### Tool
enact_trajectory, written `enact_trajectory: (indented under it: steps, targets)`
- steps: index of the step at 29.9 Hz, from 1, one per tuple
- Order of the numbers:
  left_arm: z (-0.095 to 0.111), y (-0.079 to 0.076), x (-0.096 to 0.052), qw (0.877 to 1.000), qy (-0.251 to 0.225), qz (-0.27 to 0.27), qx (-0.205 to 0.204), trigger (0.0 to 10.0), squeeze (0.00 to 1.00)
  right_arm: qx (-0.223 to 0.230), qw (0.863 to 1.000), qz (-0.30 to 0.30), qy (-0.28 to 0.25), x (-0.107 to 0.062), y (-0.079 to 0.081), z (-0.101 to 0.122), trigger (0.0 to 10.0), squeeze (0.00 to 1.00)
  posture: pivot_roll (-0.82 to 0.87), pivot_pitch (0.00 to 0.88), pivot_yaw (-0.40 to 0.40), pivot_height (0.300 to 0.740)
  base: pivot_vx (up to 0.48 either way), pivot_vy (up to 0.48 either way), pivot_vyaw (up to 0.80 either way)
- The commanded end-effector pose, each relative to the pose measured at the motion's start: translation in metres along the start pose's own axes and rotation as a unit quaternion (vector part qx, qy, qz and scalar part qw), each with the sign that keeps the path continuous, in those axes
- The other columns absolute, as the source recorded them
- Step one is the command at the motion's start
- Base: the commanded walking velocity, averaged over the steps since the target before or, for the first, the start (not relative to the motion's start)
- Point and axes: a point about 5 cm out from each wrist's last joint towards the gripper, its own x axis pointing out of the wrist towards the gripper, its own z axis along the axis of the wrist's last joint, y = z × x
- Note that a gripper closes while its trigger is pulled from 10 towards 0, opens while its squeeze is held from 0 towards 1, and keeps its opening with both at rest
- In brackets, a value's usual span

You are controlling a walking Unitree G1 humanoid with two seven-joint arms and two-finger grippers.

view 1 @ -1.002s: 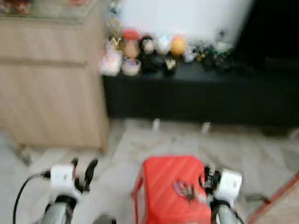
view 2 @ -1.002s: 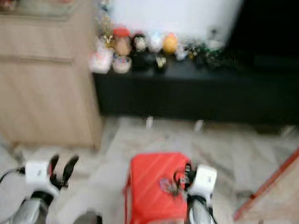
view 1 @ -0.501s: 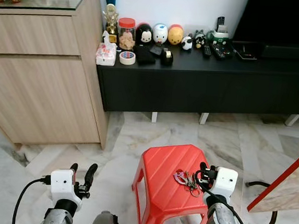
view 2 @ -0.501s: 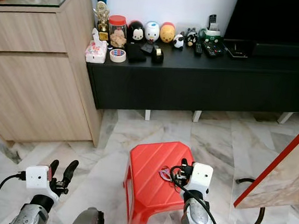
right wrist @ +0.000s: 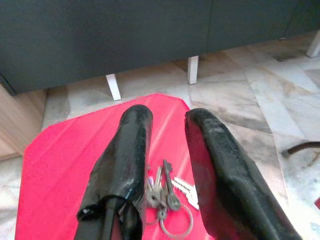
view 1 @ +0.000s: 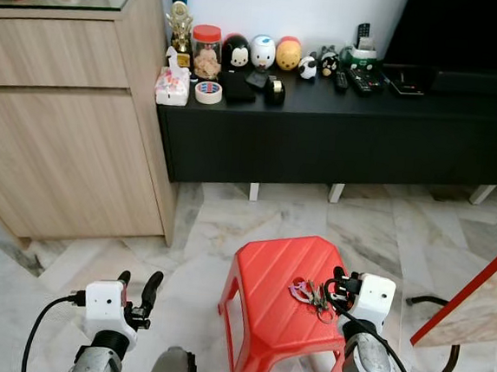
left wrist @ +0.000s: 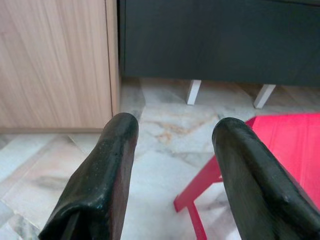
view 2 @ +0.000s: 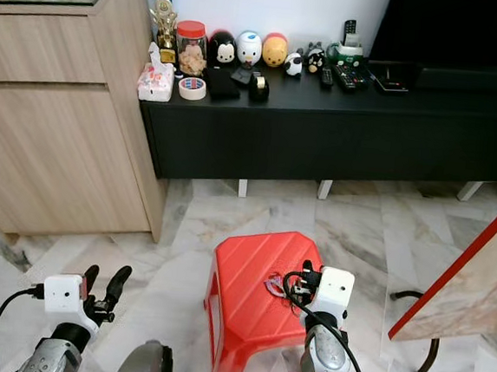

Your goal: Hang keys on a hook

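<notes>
Right gripper (right wrist: 167, 125) hovers over the red plastic stool (view 1: 266, 283), fingers parted, the silver key bunch (right wrist: 165, 192) lying between them at six o'clock. Left gripper (left wrist: 172, 150) spread wide, idle.

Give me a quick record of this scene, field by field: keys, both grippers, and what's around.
keys: bunch of keys lying on the red stool
right gripper: over the keys, fingers open, nothing held
left gripper: open, beside the stool over the marble floor
surroundings: wooden cabinet, black TV bench with figurines
</notes>
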Motion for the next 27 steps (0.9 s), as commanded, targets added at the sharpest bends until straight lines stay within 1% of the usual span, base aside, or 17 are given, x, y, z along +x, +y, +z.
enact_trajectory:
  steps: [1, 8, 14, 21, 27]
  targets:
    - [-0.0026, -0.0016, 0.0002, 1.0, 0.011, -0.004, 0.006, 10.0, 0.0, 0.003, 1.0, -0.004, 0.005, -0.0004, -0.0014, -0.0016, 10.0, 0.0, 0.09, 0.056, -0.023, 0.618, 0.0, 0.0, 0.0]
    - [-0.0047, -0.0031, -0.0008, 1.0, 0.016, -0.003, 0.003, 10.0, 0.0, 0.004, 1.0, -0.003, 0.007, 0.0002, -0.0003, -0.0018, 10.0, 0.0, 0.09, 0.058, -0.024, 0.618, 0.0, 0.0, 0.0]
    - [-0.0022, -0.0042, 0.0032, 1.0, 0.012, -0.005, 0.002, 10.0, 0.0, 0.006, 1.0, -0.003, 0.006, 0.0006, -0.0002, -0.0016, 10.0, 0.0, 0.08, 0.057, -0.022, 0.618, 0.0, 0.0, 0.0]
    - [-0.0023, -0.0049, 0.0035, 1.0, 0.015, -0.008, 0.003, 10.0, 0.0, 0.007, 1.0, -0.003, 0.007, 0.0006, -0.0003, -0.002, 10.0, 0.0, 0.09, 0.057, -0.023, 0.618, 0.0, 0.0, 0.0]
    - [-0.0019, -0.0035, 0.0043, 1.0, 0.014, -0.002, 0.005, 10.0, 0.0, 0.004, 1.0, 0.004, 0.016, 0.0007, 0.0028, -0.0041, 10.0, 0.0, 0.09, 0.057, -0.023, 0.618, 0.0, 0.0, 0.0]
